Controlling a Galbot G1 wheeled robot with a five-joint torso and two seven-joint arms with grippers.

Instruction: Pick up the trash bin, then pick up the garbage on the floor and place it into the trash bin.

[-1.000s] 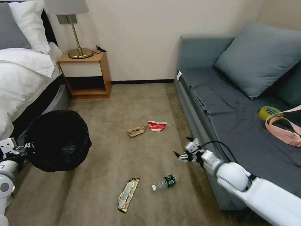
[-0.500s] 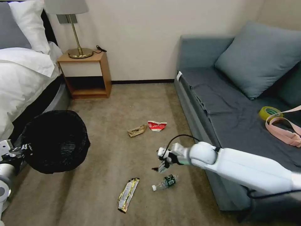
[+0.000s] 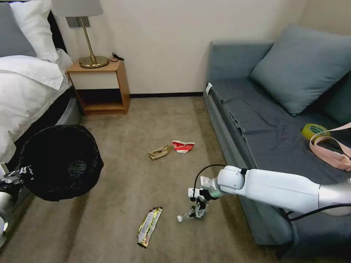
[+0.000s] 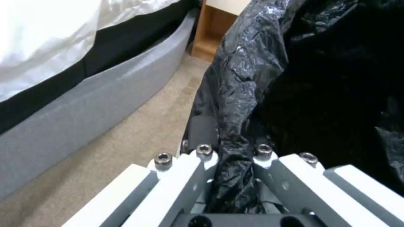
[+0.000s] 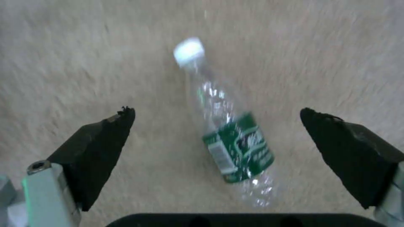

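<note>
Head view: the trash bin (image 3: 60,162) is being held off the carpet beside the bed; the right gripper (image 3: 197,212) is being poised over the bottle (image 3: 189,215).
Left wrist view: the bin's bag rim is being pinched by the left gripper (image 4: 233,157).
Right wrist view: the bottle (image 5: 229,140) is being straddled by spread fingers (image 5: 101,145).
Step, as judged: bottle pickup; lowering and closing are being called for.

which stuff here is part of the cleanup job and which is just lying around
Part of the job:
trash bin, held by left gripper
bottle, under open right gripper
gold wrapper
brown paper
red-and-white carton

Just lying about:
tape roll
pink strap
lamp
cushion
</note>
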